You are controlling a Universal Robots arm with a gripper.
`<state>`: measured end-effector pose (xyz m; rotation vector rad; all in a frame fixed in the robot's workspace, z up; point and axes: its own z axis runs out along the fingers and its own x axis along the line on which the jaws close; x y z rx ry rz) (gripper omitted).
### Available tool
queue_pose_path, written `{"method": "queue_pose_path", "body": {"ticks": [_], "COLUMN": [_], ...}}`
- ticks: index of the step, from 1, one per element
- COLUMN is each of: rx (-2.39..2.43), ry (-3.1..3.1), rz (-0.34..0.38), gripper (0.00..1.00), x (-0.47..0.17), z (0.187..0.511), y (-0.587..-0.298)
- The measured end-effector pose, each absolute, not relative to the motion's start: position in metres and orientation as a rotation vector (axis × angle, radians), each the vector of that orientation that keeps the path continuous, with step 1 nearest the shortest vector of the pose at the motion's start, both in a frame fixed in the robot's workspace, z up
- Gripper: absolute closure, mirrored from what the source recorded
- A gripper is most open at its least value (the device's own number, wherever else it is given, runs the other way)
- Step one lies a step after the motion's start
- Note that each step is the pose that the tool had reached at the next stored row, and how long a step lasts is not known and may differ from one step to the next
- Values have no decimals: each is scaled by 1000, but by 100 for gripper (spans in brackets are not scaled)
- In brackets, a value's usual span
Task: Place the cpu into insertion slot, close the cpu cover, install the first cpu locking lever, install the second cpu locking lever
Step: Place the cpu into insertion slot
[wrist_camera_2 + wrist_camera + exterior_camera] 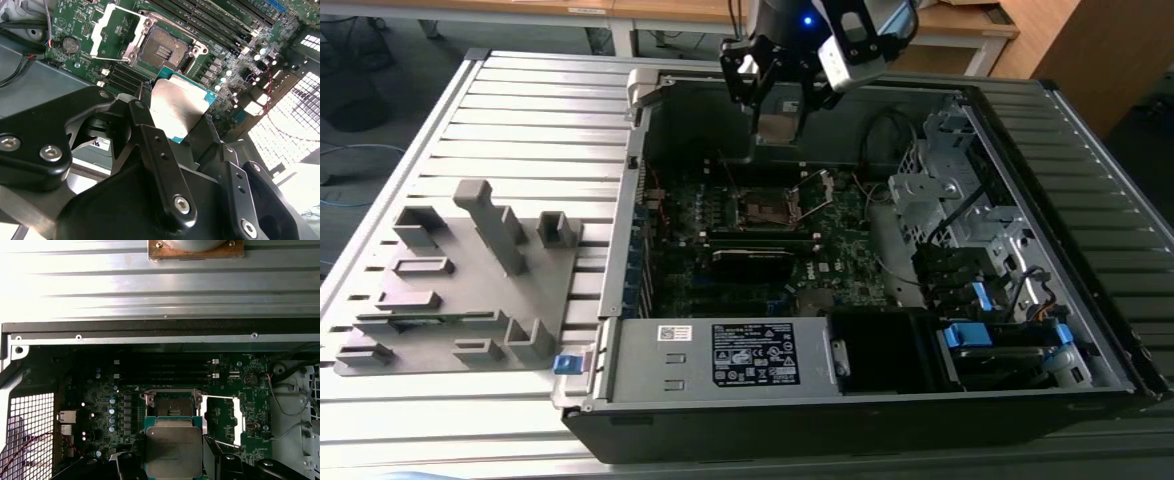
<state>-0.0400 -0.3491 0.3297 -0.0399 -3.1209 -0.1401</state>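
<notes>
Silver cpu [173, 451] in tool [781, 112] near insertion slot [164, 47]; cpu cover [243, 422] open.

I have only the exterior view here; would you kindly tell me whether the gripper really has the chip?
Observer: Yes, in both wrist views the gripper is shut on the chip by its edges, clear of the board.
Operator: Thank you; is the socket free to take it?
Observer: In the second wrist view the socket is empty.
Operator: And its cover?
Observer: Its cover is swung open beside the socket.
</notes>
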Motion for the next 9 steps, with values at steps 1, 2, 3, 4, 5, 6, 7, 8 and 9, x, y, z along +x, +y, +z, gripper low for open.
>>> {"method": "queue_pose_path", "body": {"ticks": [1, 2, 3, 4, 5, 6, 7, 8, 9], "rx": [-40, -40, -40, -40, -40, -40, -40, -40, -40], "ry": [-3121, -3121, -3121, -3121, -3121, -3121, -3121, -3121, -3121], "rz": [-140, -140, -140, -140, -140, -140, -140, -141, -141], "gripper": [46, 46, 46, 46, 46, 46, 46, 46, 46], "x": [-40, -40, -40, -40, -40, -40, -40, -40, -40], "z": [329, 330, 329, 329, 329, 329, 329, 329, 328], "y": [-349, -349, -349, -349, -349, -349, -349, -349, -349]}}
